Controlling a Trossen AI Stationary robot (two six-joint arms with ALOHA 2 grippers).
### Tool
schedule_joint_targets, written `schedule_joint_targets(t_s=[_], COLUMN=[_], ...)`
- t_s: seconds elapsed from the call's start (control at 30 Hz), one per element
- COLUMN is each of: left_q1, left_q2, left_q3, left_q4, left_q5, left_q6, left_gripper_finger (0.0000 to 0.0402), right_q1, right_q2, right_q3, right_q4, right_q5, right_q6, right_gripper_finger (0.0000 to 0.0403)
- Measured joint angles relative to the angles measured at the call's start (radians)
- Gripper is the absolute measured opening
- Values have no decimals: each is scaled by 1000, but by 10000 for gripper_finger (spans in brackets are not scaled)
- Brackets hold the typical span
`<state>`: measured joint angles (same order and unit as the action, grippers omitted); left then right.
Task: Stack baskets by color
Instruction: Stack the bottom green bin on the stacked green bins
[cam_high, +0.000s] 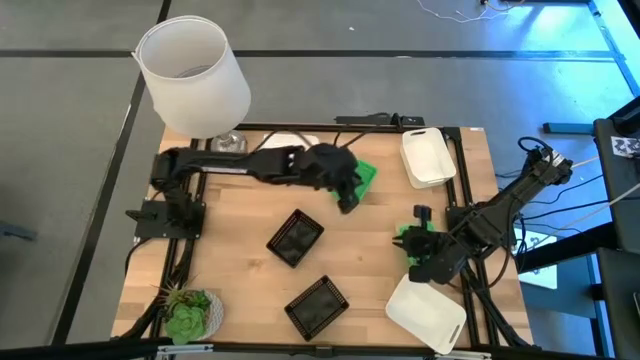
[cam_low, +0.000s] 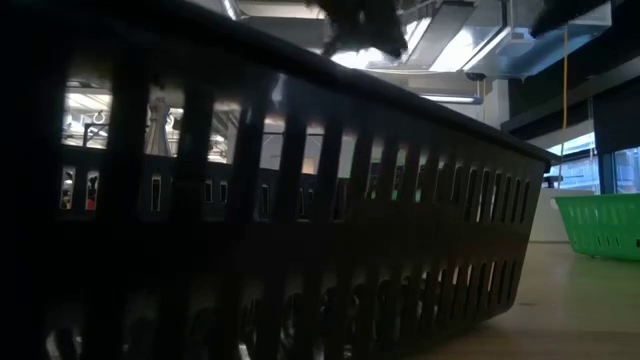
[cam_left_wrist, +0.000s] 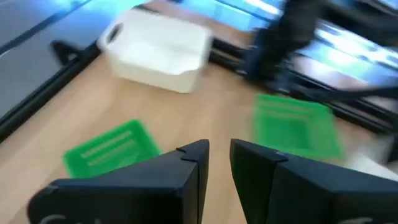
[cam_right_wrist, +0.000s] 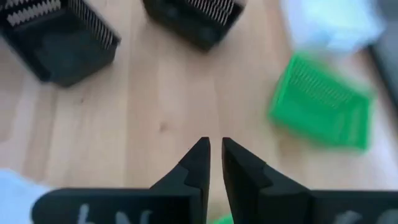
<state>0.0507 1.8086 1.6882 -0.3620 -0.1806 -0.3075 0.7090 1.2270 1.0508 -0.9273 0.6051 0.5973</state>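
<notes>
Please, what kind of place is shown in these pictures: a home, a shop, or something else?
Probably a robotics lab or test workshop. A wooden table in a black frame carries two robot arms, loose cables lie on the bare grey floor, and the low view shows exposed ceiling ducts.

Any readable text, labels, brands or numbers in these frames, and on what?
None can be read.
Pale marks on the right gripper body: cut off and blurred, unreadable.
Faint marks on the left gripper body: unreadable.
The baskets and lampshade show no lettering.
</notes>
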Motion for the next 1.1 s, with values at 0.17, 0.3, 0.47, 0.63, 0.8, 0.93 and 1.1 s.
schedule_joint_targets(t_s=[0.17,0.3,0.47,0.63,0.8,0.93,1.1], left_q1=[-99,-163,-224,-275,-330,-368,-393], left_q2=[-93,-145,-182,-203,-206,-206,-206], left_q3=[2,2,1,1,1,1,1], left_q4=[-46,-77,-109,-133,-132,-131,-132], left_q5=[-32,-50,-53,-53,-54,-53,-55], left_q6=[28,25,26,30,79,82,83], left_gripper_finger=[57,56,53,53,53,53,53], right_q1=[-27,-58,-100,-136,-156,-173,-201], right_q2=[0,1,9,46,114,160,195], right_q3=[0,0,0,0,0,-1,-1], right_q4=[-118,-203,-255,-255,-262,-292,-288], right_q5=[-183,-266,-307,-376,-403,-421,-442], right_q6=[377,710,877,945,972,991,968], right_gripper_finger=[43,43,43,43,43,43,43])
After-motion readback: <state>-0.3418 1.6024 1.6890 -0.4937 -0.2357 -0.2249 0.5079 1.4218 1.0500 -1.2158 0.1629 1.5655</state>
